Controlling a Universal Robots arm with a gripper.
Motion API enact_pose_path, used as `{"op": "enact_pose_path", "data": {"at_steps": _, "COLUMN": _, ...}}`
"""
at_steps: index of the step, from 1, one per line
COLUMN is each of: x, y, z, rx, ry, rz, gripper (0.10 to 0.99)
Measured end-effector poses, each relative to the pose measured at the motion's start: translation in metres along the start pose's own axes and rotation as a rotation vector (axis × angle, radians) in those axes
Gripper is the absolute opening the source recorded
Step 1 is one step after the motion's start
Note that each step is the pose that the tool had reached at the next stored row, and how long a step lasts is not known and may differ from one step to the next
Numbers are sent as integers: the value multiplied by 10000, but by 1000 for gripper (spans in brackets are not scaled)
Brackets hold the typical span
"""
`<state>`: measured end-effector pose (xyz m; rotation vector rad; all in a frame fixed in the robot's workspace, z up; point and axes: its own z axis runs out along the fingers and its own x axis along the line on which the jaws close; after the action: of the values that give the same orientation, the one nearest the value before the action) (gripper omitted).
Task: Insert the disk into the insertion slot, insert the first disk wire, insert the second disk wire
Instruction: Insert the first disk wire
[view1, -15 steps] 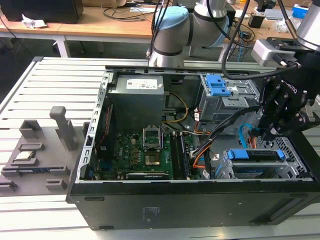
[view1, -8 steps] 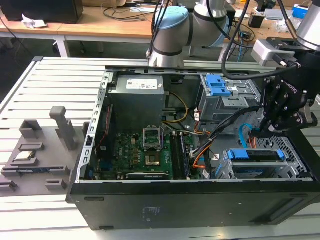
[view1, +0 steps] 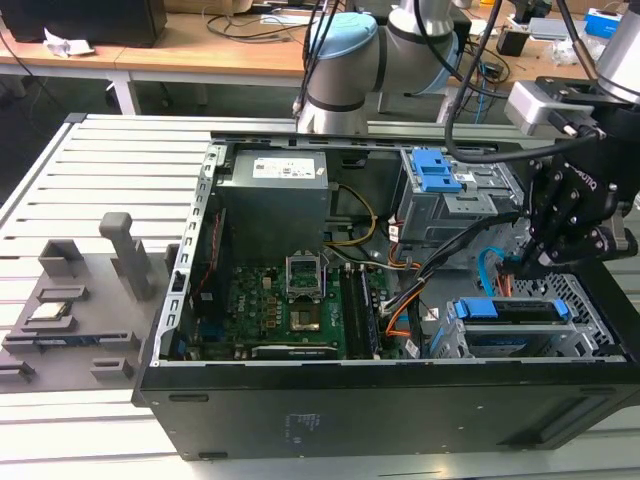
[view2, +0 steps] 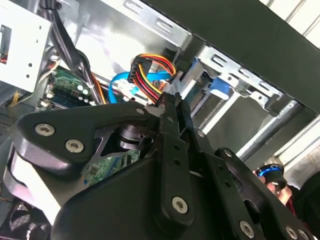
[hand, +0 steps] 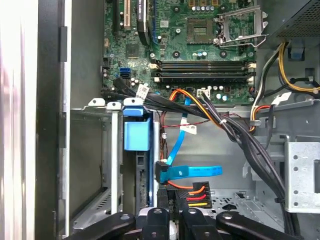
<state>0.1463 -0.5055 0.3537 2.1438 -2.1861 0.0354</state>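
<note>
Currently: claw (view2: 170, 102) closed, seemingly pinching the red-yellow wire plug (hand: 192, 192), just beside the seated disk (view1: 520, 312). Handling: keep plug square to disk; press straight, gently.

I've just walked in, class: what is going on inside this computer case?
The arm's black tool is shut on a black plug with red, yellow and orange wires, beside the blue-framed grey metal disk. That disk sits in the silver perforated drive cage. A flat blue cable lies alongside.
</note>
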Motion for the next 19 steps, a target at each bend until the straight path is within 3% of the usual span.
{"op": "enact_pose_path", "data": {"at_steps": 4, "x": 167, "y": -5, "z": 18, "rx": 1, "ry": 3, "rz": 0, "gripper": 169}}
{"op": "enact_pose_path", "data": {"at_steps": 6, "x": 207, "y": -9, "z": 31, "rx": 0, "ry": 1, "rz": 0, "gripper": 169}}
{"op": "enact_pose_path", "data": {"at_steps": 19, "x": 204, "y": -58, "z": 131, "rx": 0, "ry": -41, "rz": -1, "gripper": 169}}
